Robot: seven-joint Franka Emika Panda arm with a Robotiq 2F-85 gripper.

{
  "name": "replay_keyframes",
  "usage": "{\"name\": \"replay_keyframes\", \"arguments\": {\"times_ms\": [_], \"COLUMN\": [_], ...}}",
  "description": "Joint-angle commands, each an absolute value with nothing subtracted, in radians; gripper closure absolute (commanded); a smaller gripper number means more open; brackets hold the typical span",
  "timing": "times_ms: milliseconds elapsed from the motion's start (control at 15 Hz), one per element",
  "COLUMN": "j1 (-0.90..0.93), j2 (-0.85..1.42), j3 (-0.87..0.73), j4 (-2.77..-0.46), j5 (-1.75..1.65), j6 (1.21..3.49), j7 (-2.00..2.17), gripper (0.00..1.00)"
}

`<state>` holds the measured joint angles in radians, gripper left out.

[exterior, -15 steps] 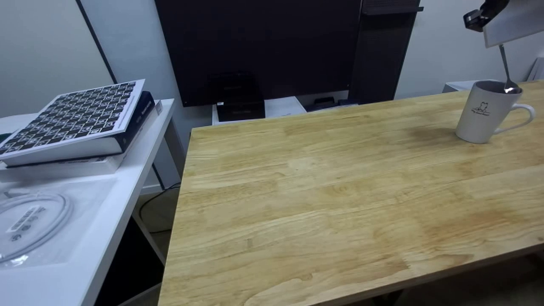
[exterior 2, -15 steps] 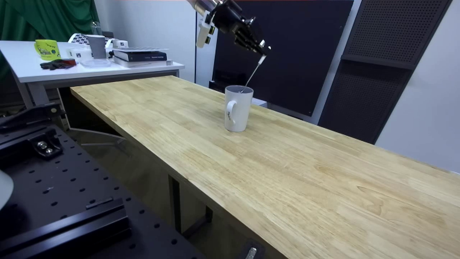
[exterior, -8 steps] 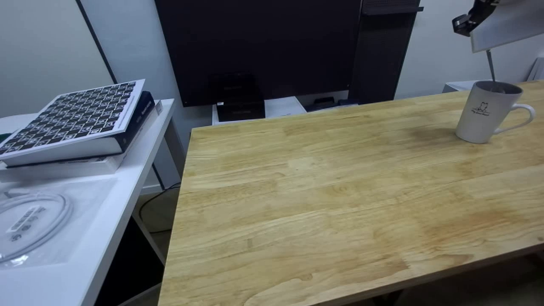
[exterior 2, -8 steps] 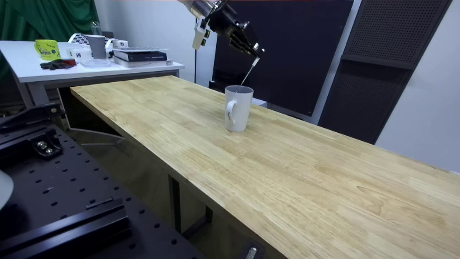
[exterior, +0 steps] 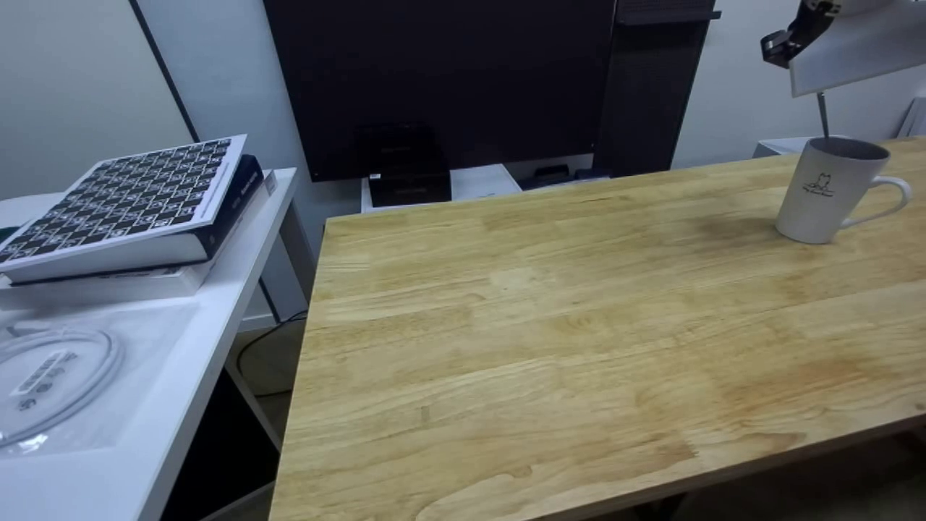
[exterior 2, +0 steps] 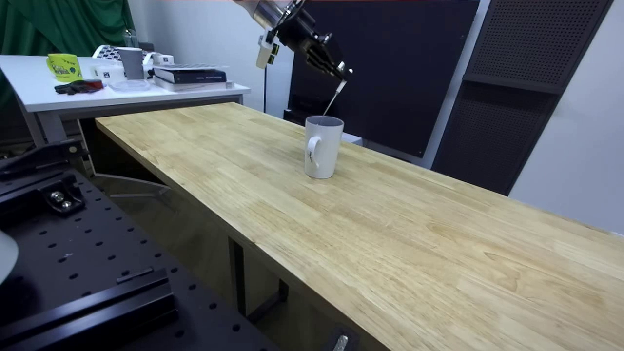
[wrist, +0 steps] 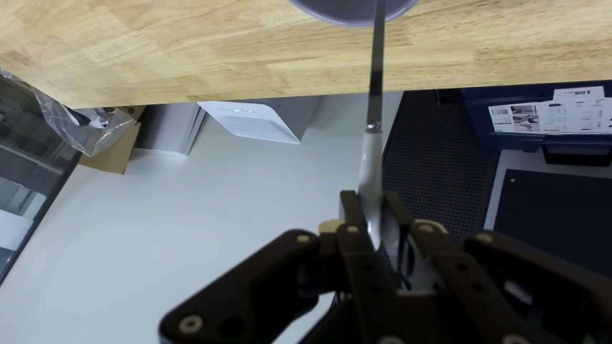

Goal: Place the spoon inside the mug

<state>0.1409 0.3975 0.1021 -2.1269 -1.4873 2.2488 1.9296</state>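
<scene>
In the last 1 second, the spoon (wrist: pixel 376 86) went lower: its lower end seems now hidden inside the mug (exterior: pixel 826 194). Your end effector (wrist: pixel 370 203) is clamped on the spoon; releasing seems next.

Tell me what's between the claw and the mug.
Only the spoon: the wrist view shows its white end gripped in the claw, and in an exterior view its thin shaft slants down into the mouth of the mug.
</scene>
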Motion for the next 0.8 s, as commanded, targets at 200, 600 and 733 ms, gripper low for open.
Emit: {"name": "replay_keyframes", "arguments": {"times_ms": [200, 600, 733], "j1": [0.139, 0.126, 0.119], "j2": [0.410, 0.403, 0.384], "j3": [0.118, 0.152, 0.176], "j4": [-2.149, -2.107, -2.080], "j5": [-1.482, -1.294, -1.187], "j6": [2.245, 2.297, 2.335], "j7": [1.973, 1.701, 1.534], "gripper": [0.96, 0.32, 0.19]}}
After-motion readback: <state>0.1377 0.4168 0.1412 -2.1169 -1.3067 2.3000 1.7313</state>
